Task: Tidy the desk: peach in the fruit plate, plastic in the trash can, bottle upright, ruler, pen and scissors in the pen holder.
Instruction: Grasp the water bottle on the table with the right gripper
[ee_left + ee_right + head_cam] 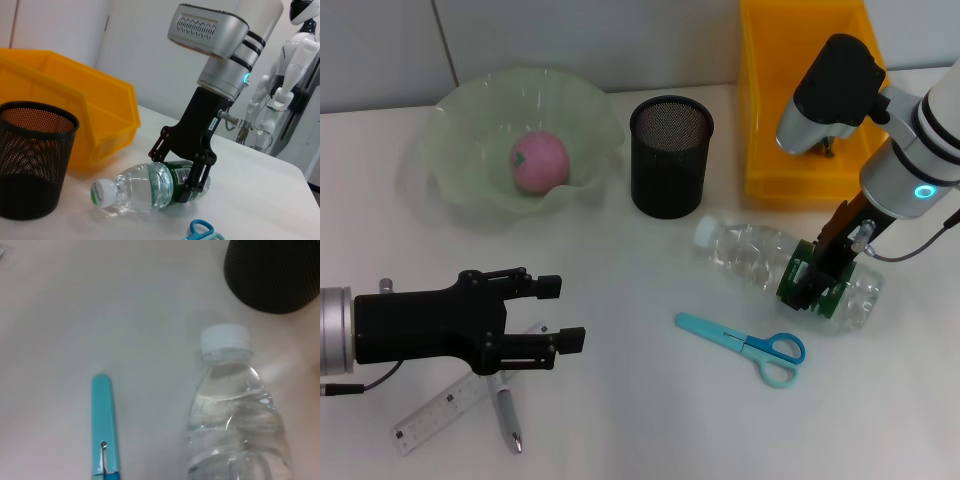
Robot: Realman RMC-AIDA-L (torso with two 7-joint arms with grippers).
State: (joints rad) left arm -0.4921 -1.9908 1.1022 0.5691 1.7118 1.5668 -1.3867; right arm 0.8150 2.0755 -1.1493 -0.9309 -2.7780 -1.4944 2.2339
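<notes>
Apparently right gripper [817,275] around lying bottle's [752,255] green label.

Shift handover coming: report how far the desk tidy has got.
Done: peach sits in the fruit plate. In hand: right gripper clamps the lying bottle. Left: scissors, ruler and pen on the desk, pen holder empty; left gripper open above them.

Clear bottle [775,268] lies on its side; peach [539,162] in plate [470,190]; scissors [745,344] apparently flat
</notes>
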